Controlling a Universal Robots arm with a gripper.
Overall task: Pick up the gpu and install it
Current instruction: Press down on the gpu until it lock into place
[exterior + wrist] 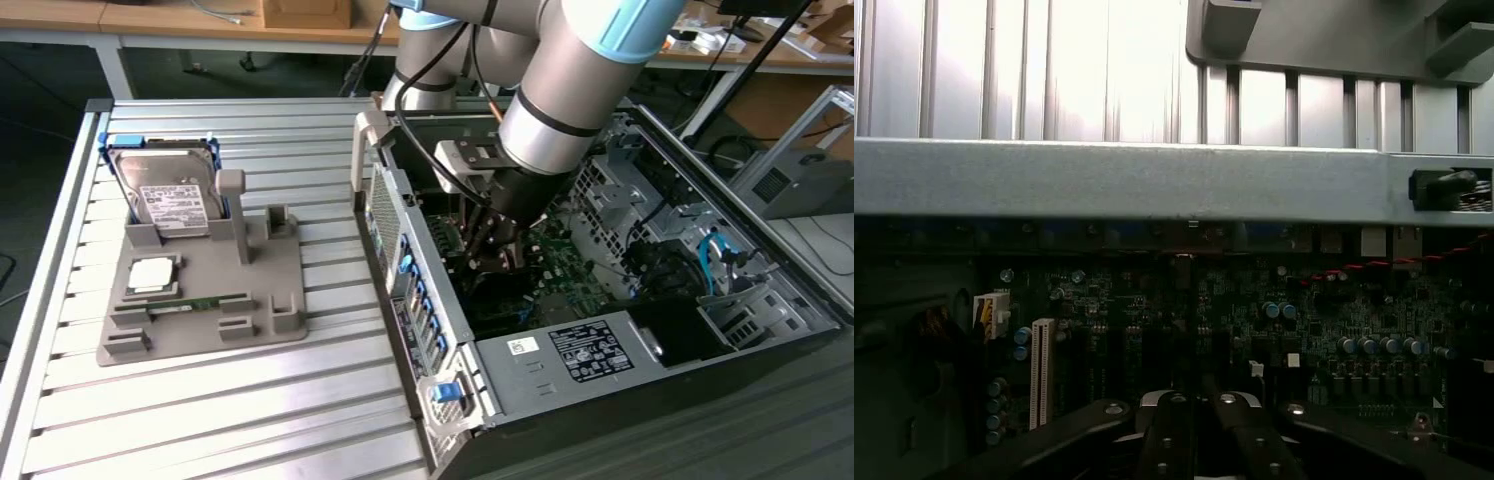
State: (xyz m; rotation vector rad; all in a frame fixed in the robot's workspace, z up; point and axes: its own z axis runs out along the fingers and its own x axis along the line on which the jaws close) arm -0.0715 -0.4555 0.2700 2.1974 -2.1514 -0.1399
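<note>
Scene: a robot arm reaches down into an open computer case standing on a slatted metal desk

Hand: the hand sits low inside the case with its fingers drawn tight together, poised just above the motherboard in the wrist view

Gpu: there is a dark flat shape directly under the hand; whether it is the gpu, and whether the fingers actually pinch anything, cannot be told

Risk, alignment: a card that meets its slot off-line or tilted could jam or bend at the connector

Risk, grip: a thin card pinched along one edge could twist or slip as it is pressed home

Risk, crowding: the arm works in a tight bay, so cables and the case's metal walls beside it could be snagged or struck

Risk, bracket: the card's end could catch on the rear wall of the case instead of dropping flush

Count, robot: one arm, one hand

Count, cases: one, lying open

Count, grey parts holder: one, on the desk at the exterior view's left, well apart from the hand

Count, hard drive: one, upright at the holder's far end

Count, memory stick: one, lying in the holder

Count, gpu: none that can be made out
</note>
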